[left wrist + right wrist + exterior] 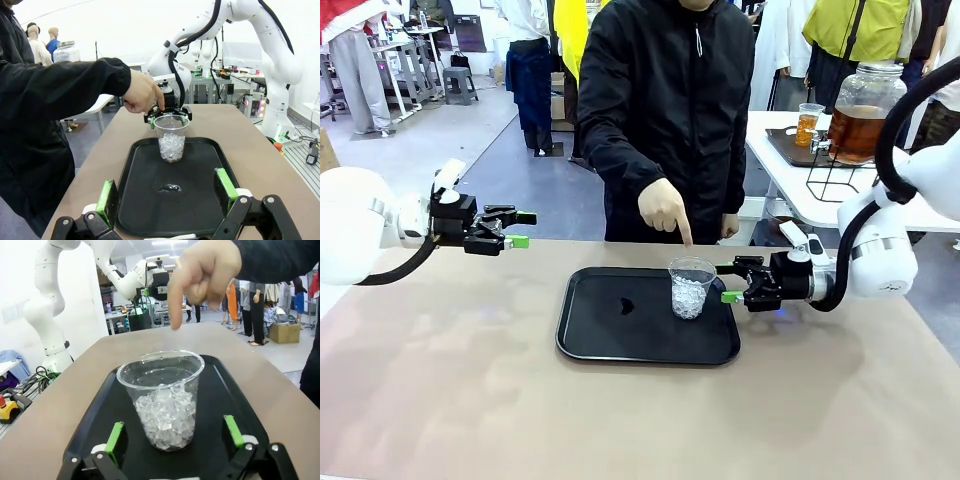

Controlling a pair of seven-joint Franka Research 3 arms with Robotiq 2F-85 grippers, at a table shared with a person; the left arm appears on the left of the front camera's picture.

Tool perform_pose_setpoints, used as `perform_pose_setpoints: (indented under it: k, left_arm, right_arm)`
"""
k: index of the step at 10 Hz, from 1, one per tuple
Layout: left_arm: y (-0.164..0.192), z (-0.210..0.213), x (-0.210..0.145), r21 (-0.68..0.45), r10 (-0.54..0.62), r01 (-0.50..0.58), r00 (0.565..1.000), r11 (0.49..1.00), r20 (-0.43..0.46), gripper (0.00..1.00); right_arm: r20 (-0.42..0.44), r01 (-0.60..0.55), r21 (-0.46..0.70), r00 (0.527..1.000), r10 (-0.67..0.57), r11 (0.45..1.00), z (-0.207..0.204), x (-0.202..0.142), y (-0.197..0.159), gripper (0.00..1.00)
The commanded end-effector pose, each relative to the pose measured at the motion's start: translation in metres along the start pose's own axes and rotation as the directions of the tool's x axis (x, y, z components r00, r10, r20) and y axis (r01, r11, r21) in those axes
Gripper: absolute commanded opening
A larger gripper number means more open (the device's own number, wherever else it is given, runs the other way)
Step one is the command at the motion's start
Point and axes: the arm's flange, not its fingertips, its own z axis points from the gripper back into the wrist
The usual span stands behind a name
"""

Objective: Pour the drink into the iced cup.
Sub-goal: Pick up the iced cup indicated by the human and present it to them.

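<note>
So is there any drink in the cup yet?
No, just ice. The cup stands upright on the tray, ice chunks partway up, no brown liquid.

Clear plastic cup (691, 288); matt black tray (605, 338).

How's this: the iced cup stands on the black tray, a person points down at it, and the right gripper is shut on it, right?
No: the right gripper is open, clear of the iced cup, as the right wrist view shows. The cup does stand on the black tray, the person's hand pointing down at it.
</note>
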Motion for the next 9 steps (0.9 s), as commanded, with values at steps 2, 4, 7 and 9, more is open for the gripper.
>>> perform_pose_setpoints:
  k: [2,4,7,9]
  left_arm:
    - [0.000,-0.002,0.003,0.010,-0.003,0.003,1.000,1.000,0.006,1.00]
    - [0.000,-0.002,0.003,0.010,-0.003,0.003,1.000,1.000,0.006,1.00]
    - [0.000,-0.002,0.003,0.010,-0.003,0.003,1.000,1.000,0.006,1.00]
    - [0.000,-0.002,0.003,0.010,-0.003,0.003,1.000,1.000,0.006,1.00]
  right_arm:
    - [0.019,0.034,-0.007,0.999,-0.034,0.999,-0.016,-0.001,-0.012,1.00]
    - [0.026,0.041,0.005,0.999,-0.041,0.999,-0.025,-0.004,-0.014,1.00]
    - [0.020,0.044,0.032,0.999,-0.044,0.999,-0.037,-0.004,-0.012,1.00]
    - [0.014,0.041,0.047,0.999,-0.041,0.998,-0.043,-0.003,-0.010,1.00]
